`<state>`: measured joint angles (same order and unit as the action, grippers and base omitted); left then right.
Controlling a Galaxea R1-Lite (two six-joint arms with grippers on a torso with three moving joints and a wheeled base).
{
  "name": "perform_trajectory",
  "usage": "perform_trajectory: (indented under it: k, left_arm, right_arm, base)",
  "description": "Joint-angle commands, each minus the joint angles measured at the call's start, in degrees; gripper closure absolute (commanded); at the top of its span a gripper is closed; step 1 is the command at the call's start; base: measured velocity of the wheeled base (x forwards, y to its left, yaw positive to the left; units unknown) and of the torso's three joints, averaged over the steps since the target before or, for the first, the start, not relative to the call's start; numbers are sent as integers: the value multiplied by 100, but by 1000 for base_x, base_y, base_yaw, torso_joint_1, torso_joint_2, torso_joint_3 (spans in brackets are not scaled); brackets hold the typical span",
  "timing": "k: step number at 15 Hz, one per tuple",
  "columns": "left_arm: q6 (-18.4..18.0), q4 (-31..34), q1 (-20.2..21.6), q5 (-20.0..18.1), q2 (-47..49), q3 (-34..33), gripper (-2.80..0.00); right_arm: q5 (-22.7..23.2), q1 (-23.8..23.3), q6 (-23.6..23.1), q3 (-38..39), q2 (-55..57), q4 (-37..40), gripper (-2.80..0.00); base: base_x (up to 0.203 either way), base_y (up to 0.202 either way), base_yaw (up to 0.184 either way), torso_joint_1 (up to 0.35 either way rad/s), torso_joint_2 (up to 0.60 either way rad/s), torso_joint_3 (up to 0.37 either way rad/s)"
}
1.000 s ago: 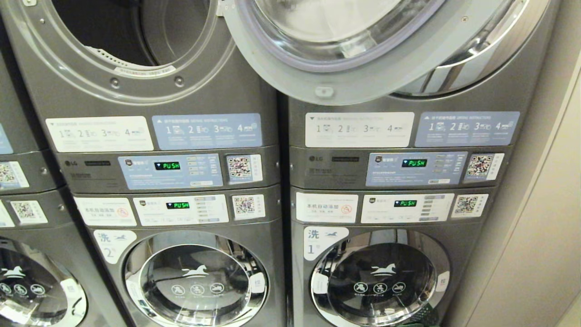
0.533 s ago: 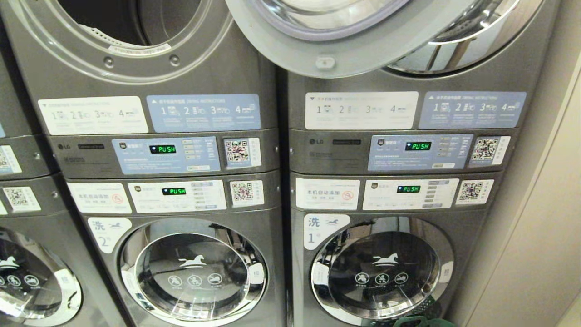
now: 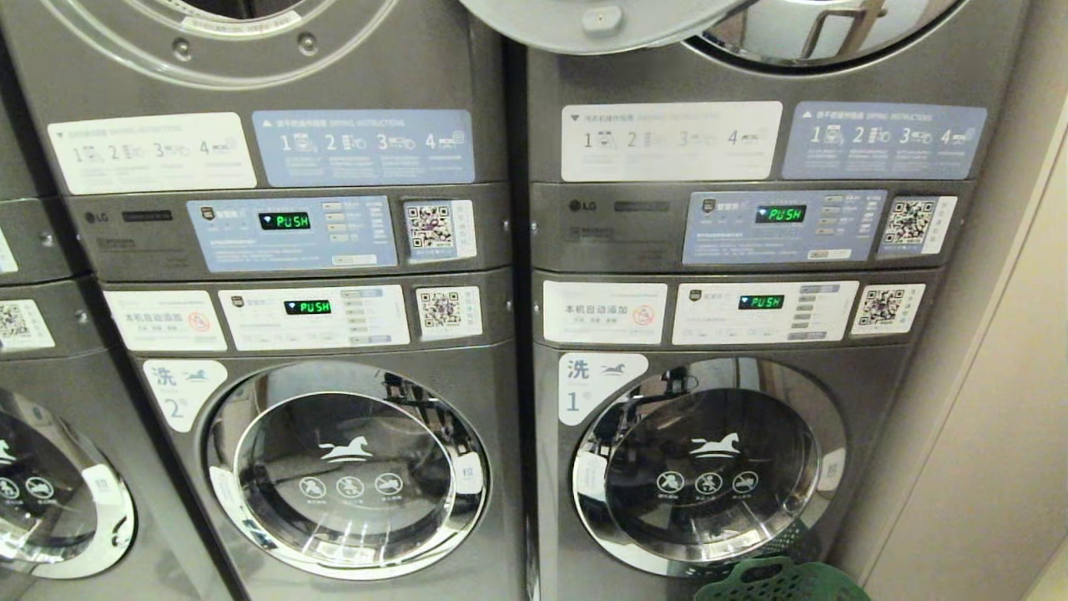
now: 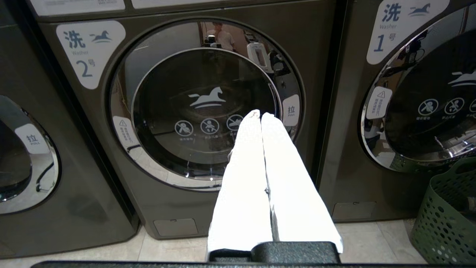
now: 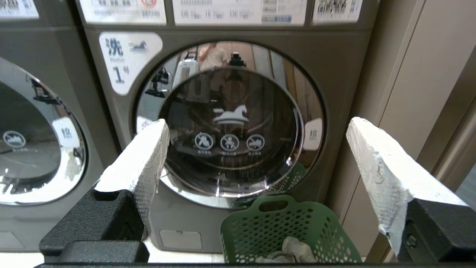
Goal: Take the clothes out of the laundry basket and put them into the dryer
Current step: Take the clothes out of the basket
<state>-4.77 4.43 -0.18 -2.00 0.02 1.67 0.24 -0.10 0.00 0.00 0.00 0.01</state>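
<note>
Laundry basket has entered your head view as the camera tilted down; likely clothes inside. Left gripper fingers clenched empty, right gripper fingers released.

Laundromat: stacked coin-style washers, QR stickers.

We read "PUSH" on four displays, "LG" on panels, "洗 1" and "洗 2" on washers.
</note>
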Motion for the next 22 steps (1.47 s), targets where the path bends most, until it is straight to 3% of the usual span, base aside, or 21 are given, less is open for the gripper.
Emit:
perform_trajectory:
  k: [1,12,22]
  left_arm:
    - [-3,1,1,-2,-20,0,0]
    - [-7,-3,1,-2,-20,0,0]
    - [-7,6,1,-2,-20,0,0]
  right_arm:
    - [2,1,0,0,-9,-1,-280]
    - [2,1,0,0,-9,-1,-280]
    - [2,1,0,0,-9,-1,-280]
  base:
    - [0,0,0,-243,512,270]
    - [0,0,0,-222,471,244]
    - [0,0,0,-14,37,18]
